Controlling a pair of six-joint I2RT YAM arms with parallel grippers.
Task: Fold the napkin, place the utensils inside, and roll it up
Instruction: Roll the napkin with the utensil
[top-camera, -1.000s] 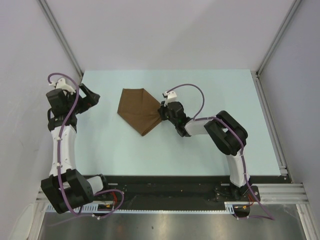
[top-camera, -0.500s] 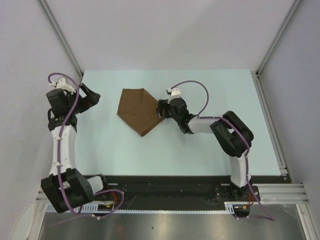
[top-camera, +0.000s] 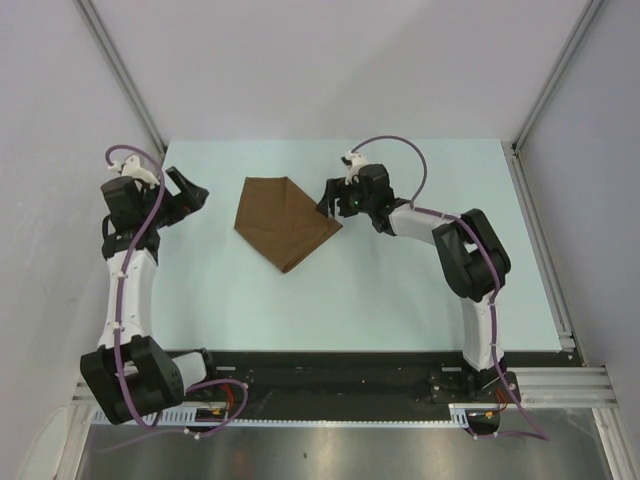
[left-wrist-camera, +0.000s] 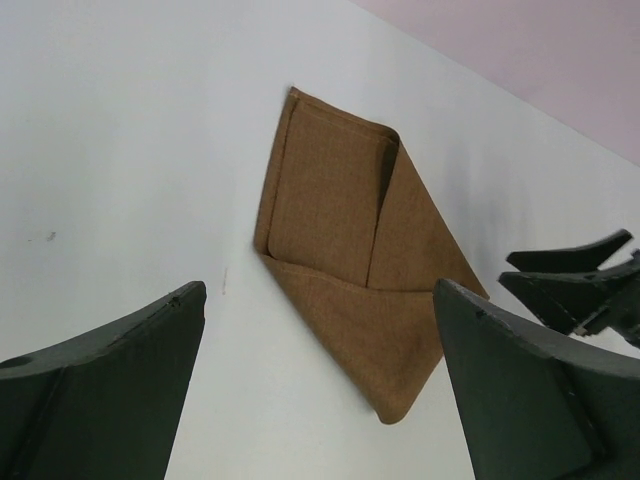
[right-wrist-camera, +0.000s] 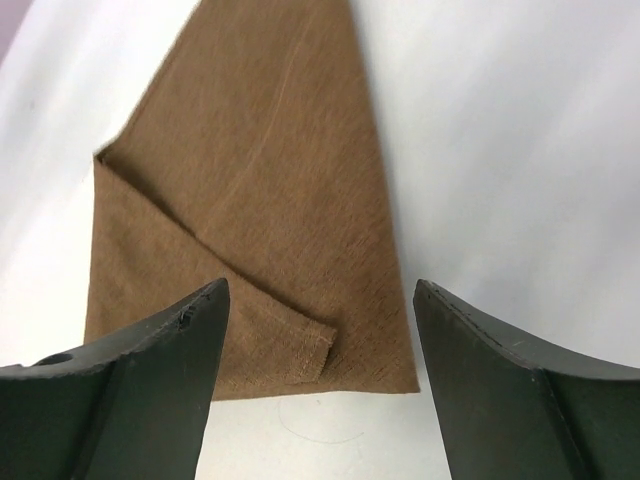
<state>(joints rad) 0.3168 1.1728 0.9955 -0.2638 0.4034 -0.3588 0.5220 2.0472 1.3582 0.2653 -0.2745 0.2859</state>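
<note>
Napkin (top-camera: 283, 222), folded into a flat pointed packet, lying on table (top-camera: 400, 290). At napkin's right edge, right gripper (top-camera: 327, 203), fingers spread, pinching nothing. Well left of napkin, left gripper (top-camera: 193, 190), spread wide, empty.

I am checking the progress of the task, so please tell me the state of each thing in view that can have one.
napkin: folded into a flat pointed packet, lying on the table, not rolled.
left gripper: fingers wide apart, empty, well apart from the napkin.
right gripper: fingers apart, empty, at the napkin's right corner.
</note>
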